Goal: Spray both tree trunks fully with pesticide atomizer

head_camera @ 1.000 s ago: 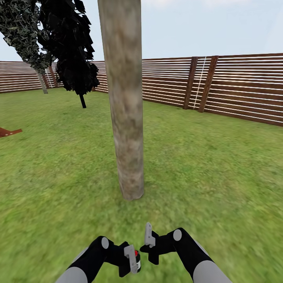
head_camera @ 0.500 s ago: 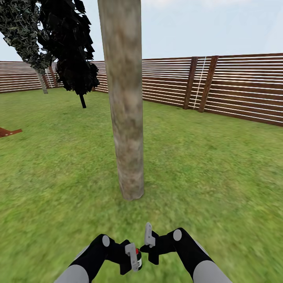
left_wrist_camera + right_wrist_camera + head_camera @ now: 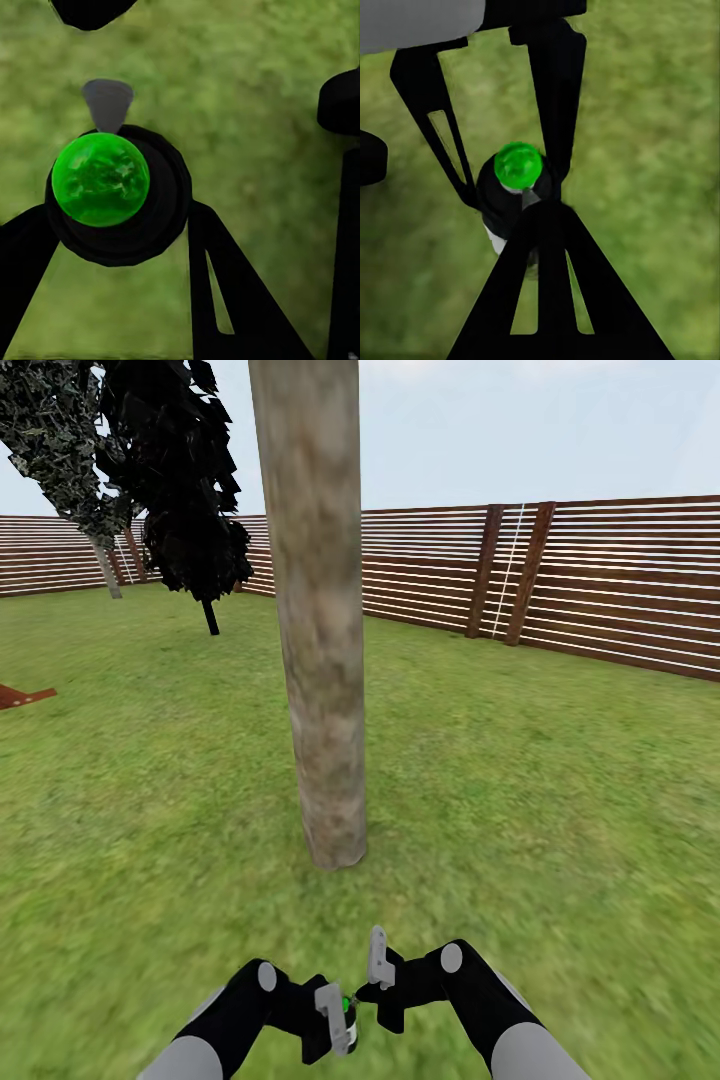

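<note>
One tree trunk (image 3: 320, 660), beige-grey and mottled, rises from the lawn straight ahead of me, its crown out of view. The pesticide atomizer (image 3: 347, 1005) is a small bottle with a black cap, a green-lit button (image 3: 100, 178) and a grey nozzle (image 3: 107, 101). My left gripper (image 3: 335, 1015) is shut on it low in the head view, a black finger (image 3: 225, 292) on each side of the cap. My right gripper (image 3: 377, 958) is shut, its joined fingertips (image 3: 544, 214) just clear of the cap on the nozzle side. A second tree (image 3: 107, 565) stands far left by the fence.
Green lawn (image 3: 560, 780) spreads all around, ringed by a brown slat fence (image 3: 600, 580). A near-black conifer (image 3: 190, 490) stands back left. A red-brown wooden piece (image 3: 20, 695) lies at the left edge.
The atomizer's button has turned from red to green. The left gripper has shifted slightly with the bottle; the right arm and the view are unchanged.
</note>
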Available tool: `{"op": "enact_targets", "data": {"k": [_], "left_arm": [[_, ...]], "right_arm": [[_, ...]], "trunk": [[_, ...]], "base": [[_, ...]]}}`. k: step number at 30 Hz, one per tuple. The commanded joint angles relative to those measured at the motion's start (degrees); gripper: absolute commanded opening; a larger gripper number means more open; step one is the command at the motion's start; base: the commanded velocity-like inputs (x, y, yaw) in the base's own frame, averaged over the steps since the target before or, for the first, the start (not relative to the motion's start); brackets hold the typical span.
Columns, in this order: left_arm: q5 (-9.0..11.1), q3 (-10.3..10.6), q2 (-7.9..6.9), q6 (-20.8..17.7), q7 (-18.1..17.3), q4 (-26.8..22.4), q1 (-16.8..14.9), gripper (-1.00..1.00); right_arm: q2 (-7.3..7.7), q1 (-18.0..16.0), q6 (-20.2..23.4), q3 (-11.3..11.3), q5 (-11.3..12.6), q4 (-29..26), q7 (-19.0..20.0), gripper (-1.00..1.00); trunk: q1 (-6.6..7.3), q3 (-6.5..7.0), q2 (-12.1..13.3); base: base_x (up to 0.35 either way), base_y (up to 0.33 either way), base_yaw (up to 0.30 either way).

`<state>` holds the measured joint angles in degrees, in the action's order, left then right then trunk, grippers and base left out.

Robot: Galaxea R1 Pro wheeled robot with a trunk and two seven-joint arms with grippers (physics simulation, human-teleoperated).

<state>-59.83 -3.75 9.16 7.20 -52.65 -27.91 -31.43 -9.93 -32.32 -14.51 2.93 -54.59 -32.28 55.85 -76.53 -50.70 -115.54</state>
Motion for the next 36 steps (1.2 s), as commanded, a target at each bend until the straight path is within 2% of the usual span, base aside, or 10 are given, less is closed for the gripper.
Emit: {"op": "enact_targets", "data": {"k": [1,11,12,15,17,23,25,27,31,36], "left_arm": [[-0.7,-0.4,-0.32,0.6,-0.2,-0.1,0.1,-1.00],[-1.0,-0.5,-15.80,1.4,-0.2,0.2,0.9,-1.00],[-1.1,-0.4,-16.90,1.3,-0.2,0.4,1.1,-1.00],[-1.6,-0.9,-19.32,0.7,0.4,0.2,2.8,-1.00],[-1.0,-5.4,-20.49,-0.4,4.4,0.2,3.1,-1.00],[1.4,-31.5,-18.54,-2.7,18.7,0.4,3.2,-1.00],[10.4,-37.1,-15.04,-11.0,19.8,0.4,2.7,-1.00],[14.1,-35.5,-9.49,-20.7,19.7,-0.5,2.3,-1.00],[14.2,-34.9,-8.74,-23.3,19.3,-0.7,0.2,-1.00],[14.1,-34.8,-8.41,-29.9,19.4,-0.8,-5.4,-1.00]], "right_arm": [[-0.07,0.0,-0.3,0.3,-0.4,-0.1,0.2,-1.00],[-0.07,0.0,-0.2,0.3,-0.5,0.0,0.2,-1.00],[-0.07,0.0,-0.2,0.4,-0.5,0.0,0.2,1.00],[-0.07,0.0,-0.2,0.7,-0.6,0.1,-0.1,1.00],[-0.07,0.0,-0.2,0.9,-0.7,0.3,-2.8,1.00],[8.66,0.5,-1.1,6.3,4.8,13.4,-29.5,1.00],[11.09,1.1,-9.3,10.1,13.7,25.6,-57.2,1.00],[12.91,5.4,-17.8,10.6,20.3,30.0,-73.5,1.00],[13.22,5.6,-18.2,10.7,22.4,30.2,-73.8,1.00],[13.20,5.6,-18.2,10.6,34.0,30.3,-73.7,1.00]], "trunk": [[0.01,-0.05,0.0],[0.01,-0.05,0.0],[0.01,-0.05,0.0],[0.01,-0.05,0.0],[0.01,-0.05,0.0],[0.01,-0.05,0.0],[0.01,-0.05,0.0],[0.01,-0.05,0.0],[0.01,-0.05,0.0],[0.01,-0.05,0.0]], "base": [[0.000,0.000,0.000],[0.000,0.000,0.000],[0.000,0.000,0.000],[0.000,0.000,0.000],[0.000,0.000,0.000],[0.000,0.000,0.000],[0.000,0.000,0.000],[0.000,0.000,0.000],[0.000,0.000,0.000],[0.021,-0.087,0.000]]}}
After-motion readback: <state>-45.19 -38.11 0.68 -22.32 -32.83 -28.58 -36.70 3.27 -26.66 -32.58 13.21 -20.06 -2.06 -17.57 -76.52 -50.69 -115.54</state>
